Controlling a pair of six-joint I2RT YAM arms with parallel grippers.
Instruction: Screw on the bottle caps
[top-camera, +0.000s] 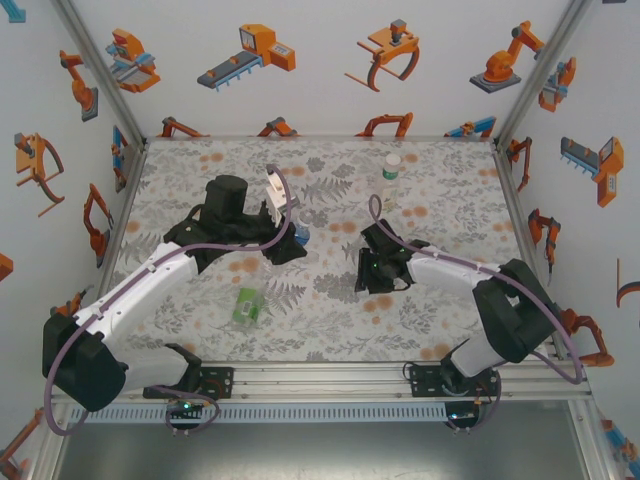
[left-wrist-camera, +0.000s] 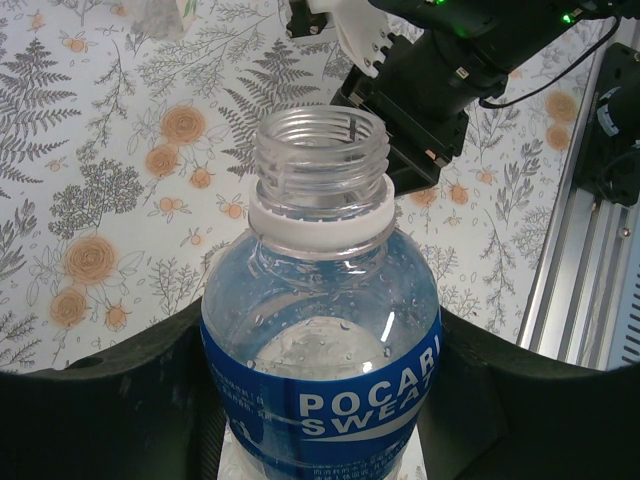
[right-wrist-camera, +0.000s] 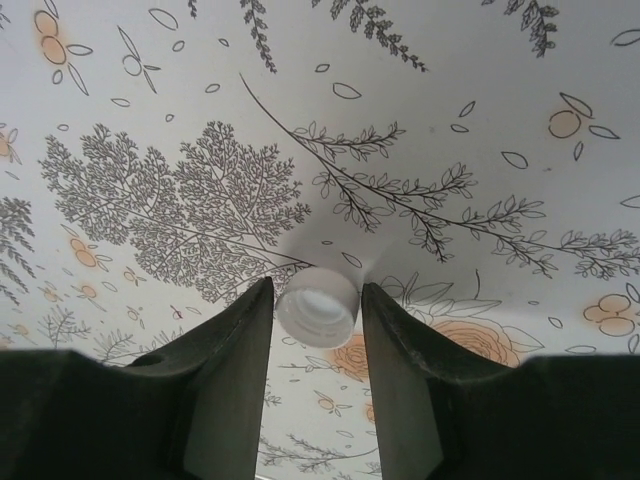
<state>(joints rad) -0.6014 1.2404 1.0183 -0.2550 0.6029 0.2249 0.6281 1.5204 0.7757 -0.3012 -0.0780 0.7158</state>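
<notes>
The blue-labelled bottle (left-wrist-camera: 330, 400) stands clamped in the left gripper (left-wrist-camera: 320, 330). It is clear and beaded with droplets, its threaded neck bare above a white collar. To the right of that bottle a small white cap (right-wrist-camera: 318, 308) lies on the floral table (right-wrist-camera: 480, 120), and the right gripper (right-wrist-camera: 318, 290) seems to be pinching it.

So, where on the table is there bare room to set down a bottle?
Bare patches: the far left corner of the table, beyond the left gripper, and the far right, between the slim bottle and the side wall. The middle is crowded: the blue-labelled bottle in the left gripper and the right gripper around a white cap sit close.
</notes>
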